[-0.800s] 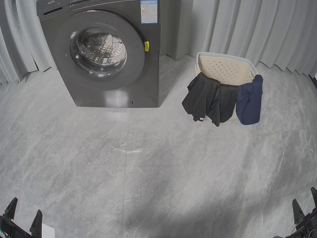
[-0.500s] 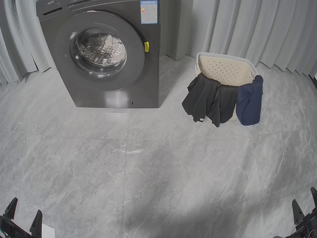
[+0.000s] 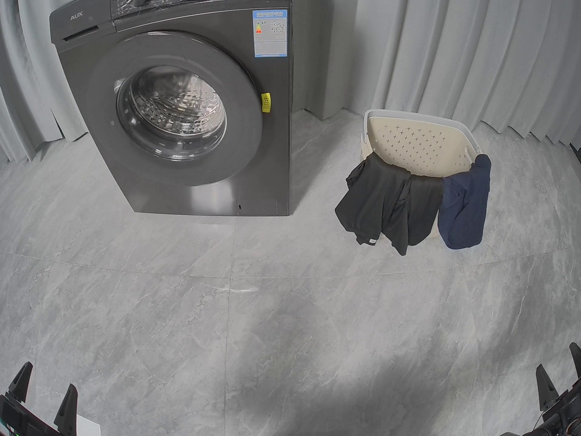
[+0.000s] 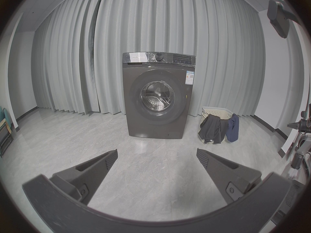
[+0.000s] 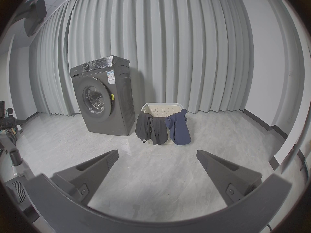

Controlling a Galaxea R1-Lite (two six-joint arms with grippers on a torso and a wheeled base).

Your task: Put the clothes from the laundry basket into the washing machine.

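The washing machine [image 3: 181,92] stands in the upper left of the head view, its front facing the robot. Its round door [image 3: 172,113] is shut, and a small yellow tag [image 3: 265,102] sits at the door's right edge. The laundry basket [image 3: 417,143] stands on the floor [image 3: 272,322] in the upper right, just beside the machine's right side and apart from it, with the grey curtains [image 3: 454,43] behind both. Three garments hang over the basket's near rim and trail to the floor: a black garment [image 3: 372,198] on the left, a dark grey garment [image 3: 419,210] touching it in the middle, and a navy garment [image 3: 465,210] on the right. This draping leaves free edges outside the basket, which should make them easy to pinch from the front. The left gripper [image 3: 47,379] sits at the lower left corner and the right gripper [image 3: 557,360] at the lower right corner. Both have their fingers spread wide and hold nothing, well apart from the basket and the machine. Both wrist views face the machine and basket across the open floor, which suggests the arms are carried low while the base closes the distance. No garment is loaded yet, and the door probably has to be opened before the first transfer.
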